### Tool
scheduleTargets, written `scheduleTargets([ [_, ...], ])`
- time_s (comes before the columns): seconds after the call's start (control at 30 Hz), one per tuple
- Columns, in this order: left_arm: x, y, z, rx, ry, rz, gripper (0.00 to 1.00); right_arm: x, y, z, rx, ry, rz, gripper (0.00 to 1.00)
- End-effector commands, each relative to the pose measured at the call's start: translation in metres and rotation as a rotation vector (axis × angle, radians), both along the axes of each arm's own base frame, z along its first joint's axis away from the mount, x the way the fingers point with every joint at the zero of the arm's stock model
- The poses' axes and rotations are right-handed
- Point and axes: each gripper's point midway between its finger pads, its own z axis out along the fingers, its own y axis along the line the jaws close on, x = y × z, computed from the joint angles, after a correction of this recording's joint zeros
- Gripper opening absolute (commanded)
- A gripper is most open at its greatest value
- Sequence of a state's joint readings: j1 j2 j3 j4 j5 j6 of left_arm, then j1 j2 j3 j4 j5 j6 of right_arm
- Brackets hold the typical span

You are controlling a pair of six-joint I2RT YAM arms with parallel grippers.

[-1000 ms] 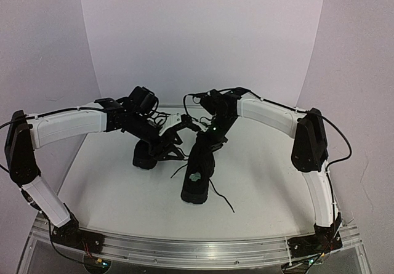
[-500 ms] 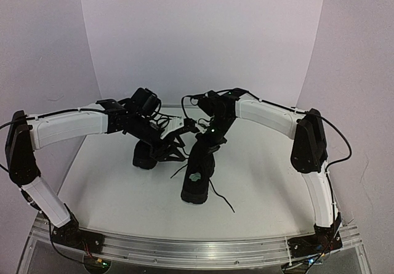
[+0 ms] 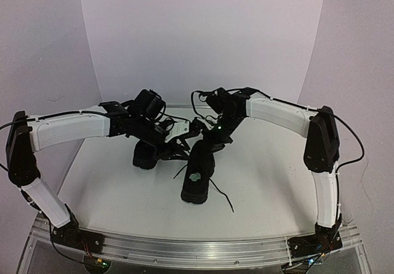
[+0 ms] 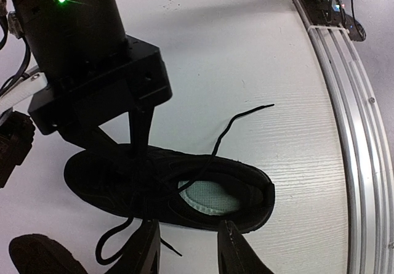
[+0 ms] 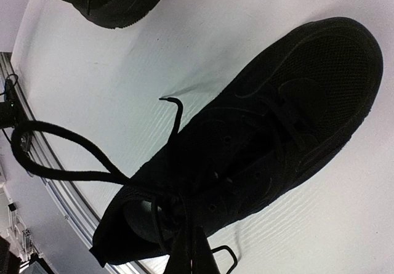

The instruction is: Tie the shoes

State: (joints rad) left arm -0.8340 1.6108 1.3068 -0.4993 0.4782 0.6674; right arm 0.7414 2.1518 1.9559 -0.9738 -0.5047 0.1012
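Note:
Two black shoes lie on the white table. The near shoe (image 3: 197, 178) shows a pale patch inside (image 4: 209, 197) and has loose laces (image 4: 237, 123). The other shoe (image 3: 145, 156) sits to its left, partly under my left arm. My left gripper (image 4: 188, 249) is open and empty, hovering beside the near shoe's opening. My right gripper (image 5: 192, 255) is shut on a lace of the near shoe (image 5: 265, 138), just above its tongue. A lace loop (image 5: 55, 157) hangs out to the side. In the top view the two grippers (image 3: 181, 140) (image 3: 206, 145) nearly meet over the shoe's toe end.
A metal rail (image 3: 197, 246) runs along the table's near edge and also shows in the left wrist view (image 4: 351, 132). One lace end trails on the table to the right of the near shoe (image 3: 223, 199). A pale backdrop curves behind.
My right arm's elbow has swung right and its gripper has moved a little right with the lace. My left gripper has shifted slightly right, toward the near shoe.

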Motion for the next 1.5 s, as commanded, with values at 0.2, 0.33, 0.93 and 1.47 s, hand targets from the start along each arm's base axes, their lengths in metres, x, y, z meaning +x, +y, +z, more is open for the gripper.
scheduleTargets([
  [0.2, 0.0, -0.015, -0.02, 0.057, -0.128, -0.075, 0.27, 0.0, 0.002, 0.024, 0.133, 0.008, -0.041, 0.0],
  [0.33, 0.002, -0.018, -0.028, 0.075, -0.166, -0.09, 0.27, -0.002, 0.004, 0.023, 0.148, 0.018, -0.047, 0.0],
  [0.93, 0.013, -0.039, -0.072, 0.174, -0.287, -0.174, 0.28, 0.008, 0.002, 0.02, 0.158, 0.025, -0.078, 0.0],
  [1.47, 0.009, -0.046, -0.056, 0.136, -0.354, -0.179, 0.3, 0.009, -0.002, 0.018, 0.167, 0.039, -0.072, 0.0],
])
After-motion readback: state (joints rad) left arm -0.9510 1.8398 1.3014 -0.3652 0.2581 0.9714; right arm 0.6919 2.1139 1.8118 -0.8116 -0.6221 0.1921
